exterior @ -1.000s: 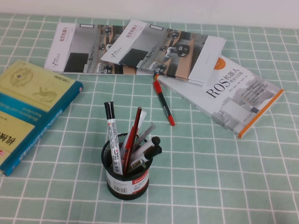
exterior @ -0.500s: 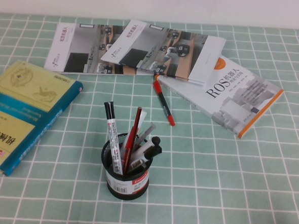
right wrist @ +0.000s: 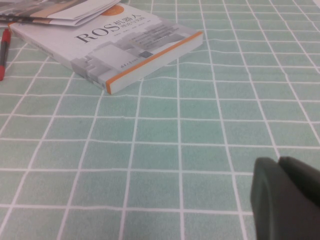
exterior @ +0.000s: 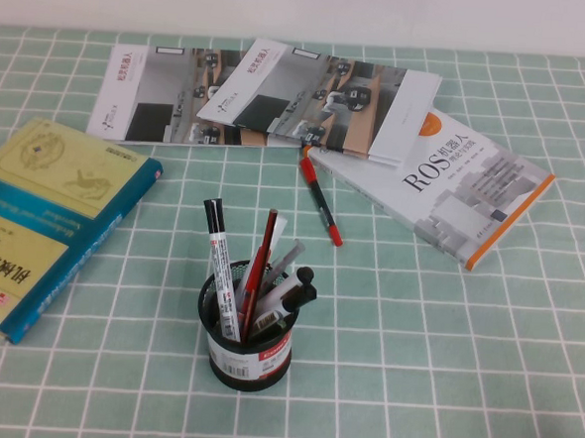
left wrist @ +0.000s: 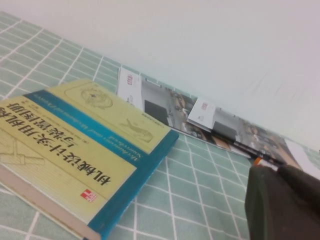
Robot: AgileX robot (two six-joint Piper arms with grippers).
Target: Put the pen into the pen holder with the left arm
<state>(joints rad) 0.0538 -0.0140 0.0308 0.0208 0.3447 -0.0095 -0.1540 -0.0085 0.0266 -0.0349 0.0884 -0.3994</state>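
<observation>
Two grippers sit off-table in high view: left gripper [left wrist: 282, 202] nr teal book [left wrist: 75, 160], right gripper [right wrist: 287, 192] over cloth; both are shut and empty. Pen [exterior: 320, 202] lies beside ROS book [exterior: 444, 184], apart from pen holder [exterior: 247, 350].

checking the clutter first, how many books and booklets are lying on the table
4. A yellow and teal book lies at the left, a white ROS book at the right, and two overlapping booklets, one and another, at the back. More may be hidden. Both tools sit outside the high view.
</observation>
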